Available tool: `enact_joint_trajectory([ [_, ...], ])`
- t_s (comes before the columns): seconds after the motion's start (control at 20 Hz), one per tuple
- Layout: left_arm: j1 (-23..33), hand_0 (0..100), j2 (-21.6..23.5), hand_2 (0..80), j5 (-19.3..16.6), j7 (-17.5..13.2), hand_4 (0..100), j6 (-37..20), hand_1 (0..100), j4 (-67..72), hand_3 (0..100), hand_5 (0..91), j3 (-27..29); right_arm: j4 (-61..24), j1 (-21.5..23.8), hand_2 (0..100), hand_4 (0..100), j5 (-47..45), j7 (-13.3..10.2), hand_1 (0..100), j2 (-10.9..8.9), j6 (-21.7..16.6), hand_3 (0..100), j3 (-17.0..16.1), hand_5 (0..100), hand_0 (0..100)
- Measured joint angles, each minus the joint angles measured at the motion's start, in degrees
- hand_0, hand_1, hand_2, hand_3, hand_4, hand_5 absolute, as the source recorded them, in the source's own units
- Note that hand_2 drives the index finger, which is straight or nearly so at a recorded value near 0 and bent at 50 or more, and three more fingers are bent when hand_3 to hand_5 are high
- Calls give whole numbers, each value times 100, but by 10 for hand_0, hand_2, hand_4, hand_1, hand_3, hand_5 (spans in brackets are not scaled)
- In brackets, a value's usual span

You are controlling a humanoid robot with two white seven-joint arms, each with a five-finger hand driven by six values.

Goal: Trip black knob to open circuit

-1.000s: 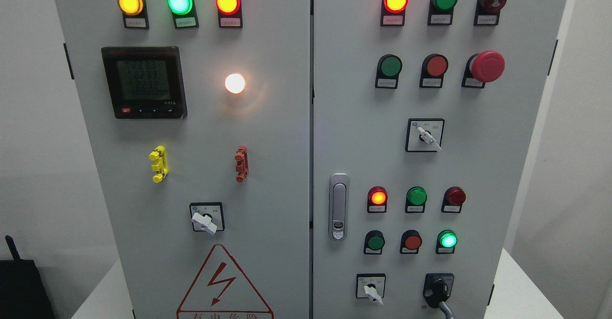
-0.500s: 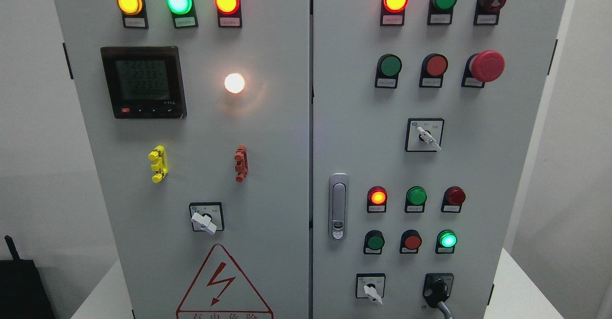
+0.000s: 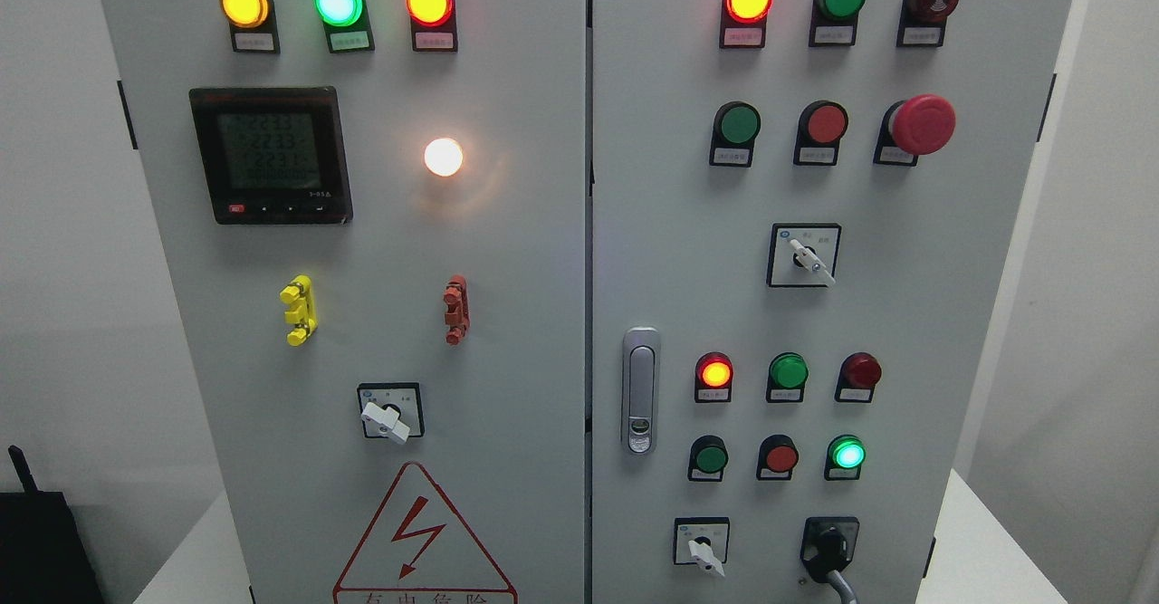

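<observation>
- I am watching the black knob (image 3: 828,548) at the lower right of the frame, on the right door of the grey cabinet (image 3: 670,251), in the bottom row of controls.
- Its handle is pointing down and slightly right, so its long axis is running near vertical with a small tilt; a grey tip is showing at its lower end near the frame's bottom edge.
- Neither robot hand is showing anywhere in the frame, so I am unable to tell how open the fingers are or whether they are holding anything.
- In my judgement the reach has not begun; I am planning to bring one hand up from the bottom edge, pinch the handle across its narrow sides, and turn about the hub rather than push.
- I am keeping clear of the white selector switch (image 3: 702,550) just left of it and the lit green lamp (image 3: 847,453) above.
- The door latch (image 3: 640,391) is sitting further left.
</observation>
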Motion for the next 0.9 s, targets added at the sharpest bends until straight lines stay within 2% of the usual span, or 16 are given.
enact_joint_trajectory([
  [0.9, 0, 120, 0, 0, 0, 0, 0, -4, 389, 0, 0, 0, 0, -3, 9, 0, 894, -2, 0, 0, 0, 0, 972, -16, 903, 0],
])
